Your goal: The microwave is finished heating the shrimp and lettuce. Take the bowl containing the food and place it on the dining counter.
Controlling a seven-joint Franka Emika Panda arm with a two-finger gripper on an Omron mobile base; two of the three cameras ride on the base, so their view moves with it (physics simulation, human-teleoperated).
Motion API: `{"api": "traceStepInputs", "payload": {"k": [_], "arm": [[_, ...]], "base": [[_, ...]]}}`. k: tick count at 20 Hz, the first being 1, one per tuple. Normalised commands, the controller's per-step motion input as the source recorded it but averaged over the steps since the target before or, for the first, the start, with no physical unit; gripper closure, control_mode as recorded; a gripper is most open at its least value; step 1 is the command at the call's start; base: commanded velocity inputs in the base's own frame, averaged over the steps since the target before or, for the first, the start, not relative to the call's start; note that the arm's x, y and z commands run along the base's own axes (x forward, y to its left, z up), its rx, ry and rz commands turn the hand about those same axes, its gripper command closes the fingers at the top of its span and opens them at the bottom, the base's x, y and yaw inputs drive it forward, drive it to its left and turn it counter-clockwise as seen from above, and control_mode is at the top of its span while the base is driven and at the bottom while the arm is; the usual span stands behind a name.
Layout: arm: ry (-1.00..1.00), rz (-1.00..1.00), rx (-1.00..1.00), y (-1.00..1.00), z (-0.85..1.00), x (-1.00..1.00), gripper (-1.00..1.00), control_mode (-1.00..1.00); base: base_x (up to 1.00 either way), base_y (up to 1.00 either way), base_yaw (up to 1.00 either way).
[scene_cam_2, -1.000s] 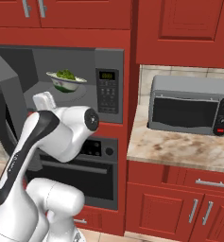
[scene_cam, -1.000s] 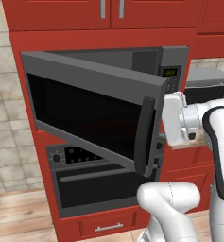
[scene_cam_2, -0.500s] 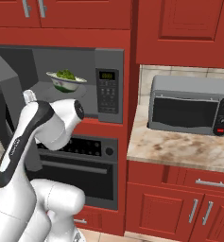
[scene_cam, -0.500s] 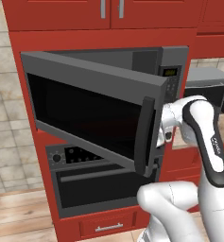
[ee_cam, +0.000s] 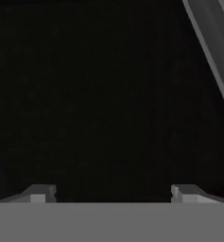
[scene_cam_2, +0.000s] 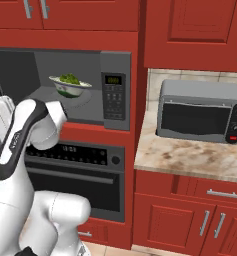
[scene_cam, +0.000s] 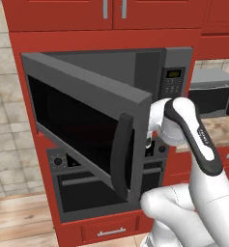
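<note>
Microwave (scene_cam_2: 90,90) w/ door (scene_cam: 87,130) standing wide open; bowl (scene_cam_2: 70,86) is sitting inside on the cavity floor, holding lettuce (scene_cam_2: 69,78). Gripper (ee_cam: 113,191) is facing the dark door glass, fingertips (ee_cam: 40,193) spread wide apart, gripping nothing. Arm is reaching behind the door's free edge, near the black bar handle (scene_cam: 121,154).

Arm's swung since a sec ago: upper link, then tilted across toward the microwave (scene_cam_2: 115,90) panel in right base view, now stands steep at frame's left, hand end behind the door (scene_cam: 87,125) edge. Gripper (ee_cam: 113,191) fingertips spread wide, facing dark door glass close up. Door angle clearly wider.
</note>
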Motion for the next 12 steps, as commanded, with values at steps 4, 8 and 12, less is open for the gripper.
{"api": "traceStepInputs", "payload": {"k": [4,8,12], "arm": [[-0.02,0.04,0.01,1.0,-0.04,-0.24,-1.0,-1.0],[-0.06,-0.07,0.0,1.0,-0.12,-0.01,-1.0,-1.0],[-0.05,-0.22,0.0,0.96,-0.1,0.02,-1.0,-1.0]], "base": [[0.0,0.0,0.0],[0.0,0.0,0.0],[0.0,0.0,0.0]]}}
